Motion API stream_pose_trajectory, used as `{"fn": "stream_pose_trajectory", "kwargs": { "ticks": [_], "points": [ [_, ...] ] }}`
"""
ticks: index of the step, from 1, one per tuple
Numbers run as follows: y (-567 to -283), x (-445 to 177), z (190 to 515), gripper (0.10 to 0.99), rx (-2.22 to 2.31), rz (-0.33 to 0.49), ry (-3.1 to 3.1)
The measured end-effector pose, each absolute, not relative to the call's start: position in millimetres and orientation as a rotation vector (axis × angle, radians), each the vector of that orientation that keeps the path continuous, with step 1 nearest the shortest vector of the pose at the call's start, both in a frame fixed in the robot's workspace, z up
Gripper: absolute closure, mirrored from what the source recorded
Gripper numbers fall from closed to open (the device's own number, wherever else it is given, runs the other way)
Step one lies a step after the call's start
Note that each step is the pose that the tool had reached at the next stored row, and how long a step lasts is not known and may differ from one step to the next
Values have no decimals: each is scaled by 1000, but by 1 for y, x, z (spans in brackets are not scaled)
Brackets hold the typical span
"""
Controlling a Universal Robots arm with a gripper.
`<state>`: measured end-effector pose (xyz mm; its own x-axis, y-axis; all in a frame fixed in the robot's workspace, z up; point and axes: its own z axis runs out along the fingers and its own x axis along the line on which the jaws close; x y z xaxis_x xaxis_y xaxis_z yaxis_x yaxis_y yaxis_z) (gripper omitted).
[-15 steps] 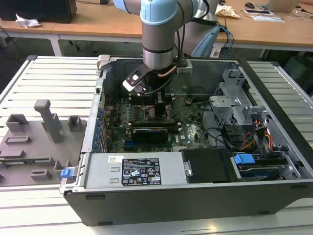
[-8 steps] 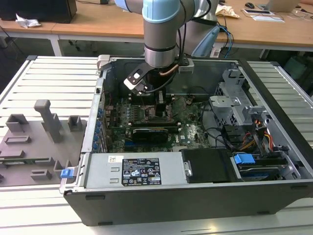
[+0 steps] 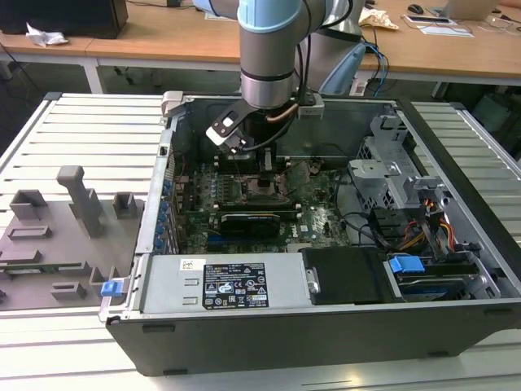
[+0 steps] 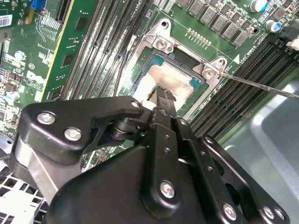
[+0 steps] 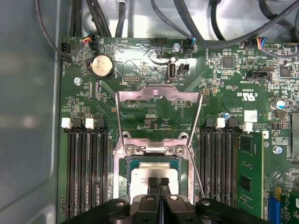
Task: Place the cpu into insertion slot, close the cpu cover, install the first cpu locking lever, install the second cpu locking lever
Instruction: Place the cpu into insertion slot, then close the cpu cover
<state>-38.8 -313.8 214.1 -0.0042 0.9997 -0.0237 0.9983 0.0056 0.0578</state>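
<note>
The cpu [image 5: 140, 179], silvery-topped with a greenish rim, lies flat in the insertion slot [image 5: 119, 173] on the green board. In the second wrist view the cpu [image 4: 180, 81] shows just past my fingertips. My gripper [image 5: 159, 183] is shut, its two black tips together right over the chip's top, with nothing visible between them. The cpu cover [image 5: 159, 94] stands swung open beyond the socket. A thin locking lever [image 4: 261, 86] sticks out unlatched from the socket corner. In the exterior view my gripper [image 3: 264, 163] hangs inside the case above the insertion slot [image 3: 264, 193].
Black memory slots [image 5: 86, 172] flank the socket on both sides. A coin battery [image 5: 102, 66] and cables lie beyond the cover. A black card [image 3: 248, 221], power supply [image 3: 236, 285] and drive cage [image 3: 391, 171] crowd the case. A grey fixture tray [image 3: 57, 236] sits at the exterior view's left.
</note>
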Motion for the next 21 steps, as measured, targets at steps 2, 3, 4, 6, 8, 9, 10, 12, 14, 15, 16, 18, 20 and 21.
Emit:
{"fn": "stream_pose_trajectory", "kwargs": {
  "ticks": [2,3,4,6,8,9,10,12,14,15,16,18,20,21],
  "points": [
    [-314,-39,214,980,2175,37,2186],
    [-314,-39,214,980,2175,37,2186],
    [-314,-39,215,980,2175,37,2186],
    [-314,-39,215,980,2175,37,2186],
    [-314,-39,217,980,2175,37,2186],
    [-314,-39,220,980,2175,37,2186],
    [-314,-39,222,980,2175,37,2186],
    [-314,-39,223,980,2175,37,2186],
    [-314,-39,226,980,2175,37,2186],
    [-314,-39,227,980,2175,37,2186],
    [-314,-39,227,980,2175,37,2186],
    [-314,-39,230,980,2175,37,2186],
    [-314,-39,234,980,2175,37,2186],
    [-314,-39,236,980,2175,37,2186]
  ]
}}
